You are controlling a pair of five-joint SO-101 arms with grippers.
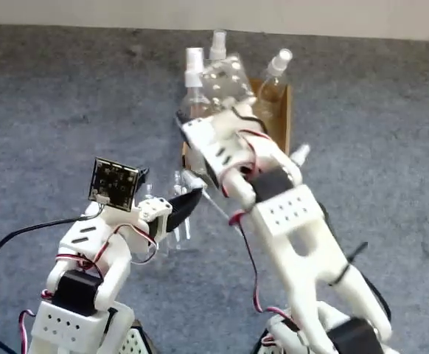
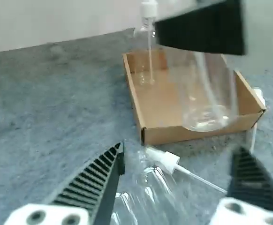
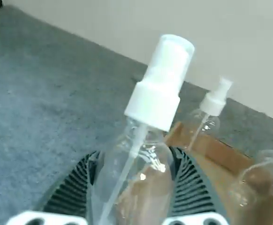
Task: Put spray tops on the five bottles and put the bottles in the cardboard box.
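Grey carpet covers the surface [image 1: 52,110]. Our right claw [image 3: 134,185] clamps a capped spray bottle [image 3: 146,140] over the cardboard box [image 2: 193,130]; our left claw [image 2: 179,152] gapes above a clear bottle [image 2: 146,192] lying nearby.

Left arm [image 1: 89,251]: folded low at the near edge, wrist pitched forward and down. Left gripper [image 2: 174,187]: jaws spread wide, the 2 black fingers [image 2: 96,185] well apart. Right arm [image 1: 295,221]: stretched forward, reaching well beyond the left. Right gripper [image 3: 132,192]: 2 ribbed pads [image 3: 73,190] pressed on a bottle [image 3: 141,159], 1 on each side.
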